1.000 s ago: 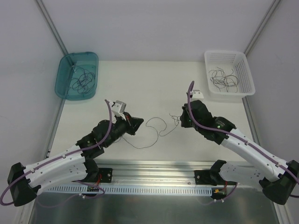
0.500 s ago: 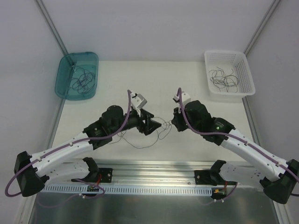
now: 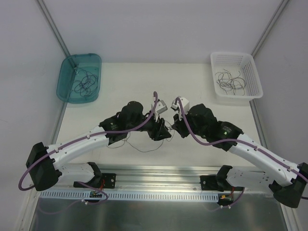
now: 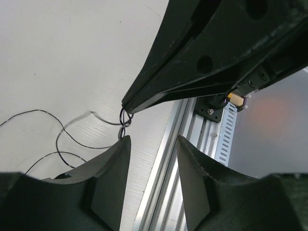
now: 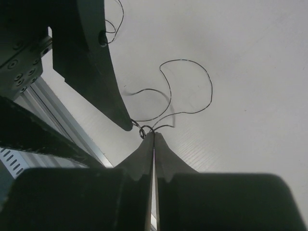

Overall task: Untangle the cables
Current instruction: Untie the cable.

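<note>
A thin dark cable lies in loose curls on the white table near the front middle. My right gripper is shut, with a small loop of this cable pinched at its tips. My left gripper is open right beside it, tip to tip. In the left wrist view my left gripper stands open and empty, and the cable hangs from the right gripper's shut fingers just above its left fingertip. One left finger shows in the right wrist view, its tip next to the pinched loop.
A teal bin at the back left holds several dark strands. A white basket at the back right holds more strands. An aluminium rail runs along the near edge, under both grippers' reach.
Both grippers have moved toward each other and now meet at the middle. The left arm swung far to the right. The cable between them has gone slack and bunched up.
</note>
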